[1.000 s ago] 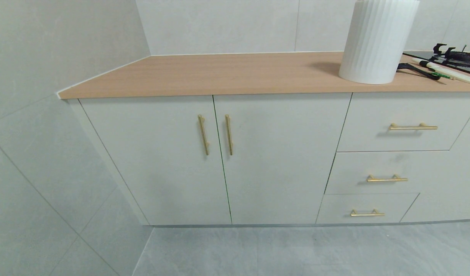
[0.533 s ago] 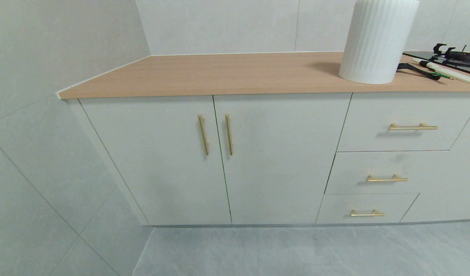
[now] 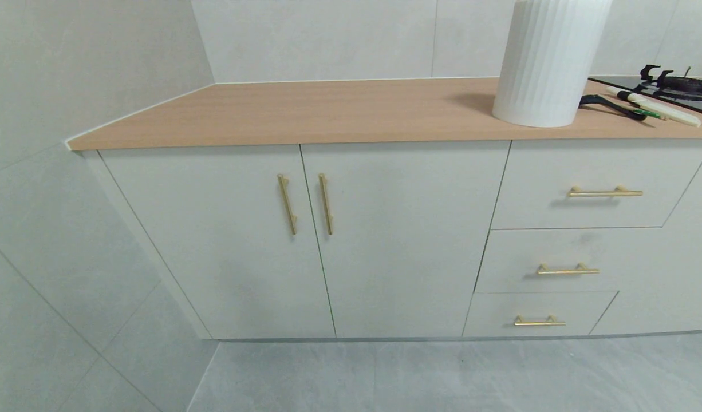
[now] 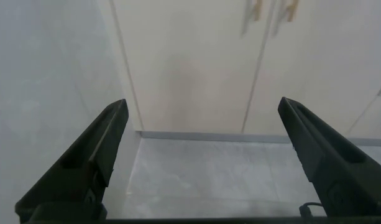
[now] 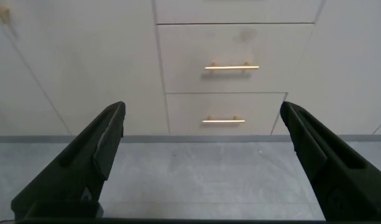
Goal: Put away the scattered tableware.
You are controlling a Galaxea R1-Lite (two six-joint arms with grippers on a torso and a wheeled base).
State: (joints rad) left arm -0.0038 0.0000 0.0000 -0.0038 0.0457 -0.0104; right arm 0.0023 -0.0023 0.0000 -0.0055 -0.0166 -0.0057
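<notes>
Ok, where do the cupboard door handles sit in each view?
Head view: door handles left of centre, flanking the door seam.
Left wrist view: their blurred lower ends, beyond the left end effector.
Right wrist view: a gold tip, likely one handle.
Shared landmark: the grey plinth.

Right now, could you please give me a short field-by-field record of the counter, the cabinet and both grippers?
Countertop: wooden, bearing a white ribbed cylinder
Tableware: black-handled utensil and white-handled utensil lying right of the cylinder, by the stove grate
Cabinet doors: two, shut, brass handles
Drawers: three, all shut
Left gripper: open, low, facing the doors
Right gripper: open, low, facing the drawers
</notes>
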